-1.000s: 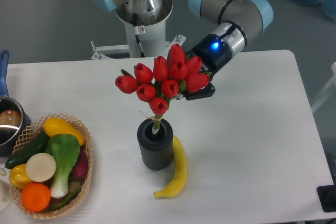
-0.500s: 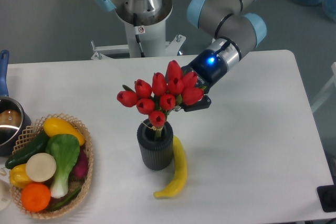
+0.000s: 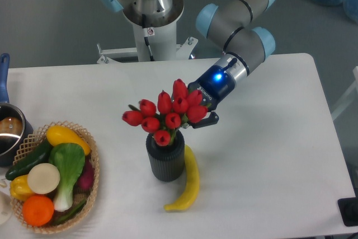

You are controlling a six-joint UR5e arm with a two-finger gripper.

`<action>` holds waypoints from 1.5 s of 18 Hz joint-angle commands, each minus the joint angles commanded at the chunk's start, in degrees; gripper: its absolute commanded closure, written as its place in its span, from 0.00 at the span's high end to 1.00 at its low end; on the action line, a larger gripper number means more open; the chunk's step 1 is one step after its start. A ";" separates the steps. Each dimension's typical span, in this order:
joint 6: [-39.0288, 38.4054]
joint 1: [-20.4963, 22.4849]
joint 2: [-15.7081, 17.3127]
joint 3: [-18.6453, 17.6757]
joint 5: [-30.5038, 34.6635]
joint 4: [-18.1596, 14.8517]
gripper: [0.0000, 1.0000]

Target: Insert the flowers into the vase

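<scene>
The flowers point(image 3: 165, 112), a bunch of red tulips with green leaves, stand with their stems down inside the vase point(image 3: 166, 160), a short dark grey ribbed cylinder at the table's middle. The lowest bud sits at the vase rim. My gripper point(image 3: 197, 115) reaches in from the upper right and is opening around the bunch just behind the buds; the fingers are mostly hidden by the blooms.
A yellow banana point(image 3: 188, 183) lies against the vase's right side. A wicker basket point(image 3: 89, 191) of vegetables and fruit sits at the front left. A metal pot point(image 3: 8, 132) with a blue handle is at the left edge.
My gripper has moved down and a little left with the flowers. The stems have gone deeper into the vase, so the buds now sit at its rim.
</scene>
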 joint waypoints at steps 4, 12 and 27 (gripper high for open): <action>-0.61 -0.09 -0.18 0.09 1.85 0.00 0.77; -0.53 0.17 0.79 0.17 2.11 -0.09 1.00; -0.17 13.00 22.05 0.96 23.27 -0.18 1.00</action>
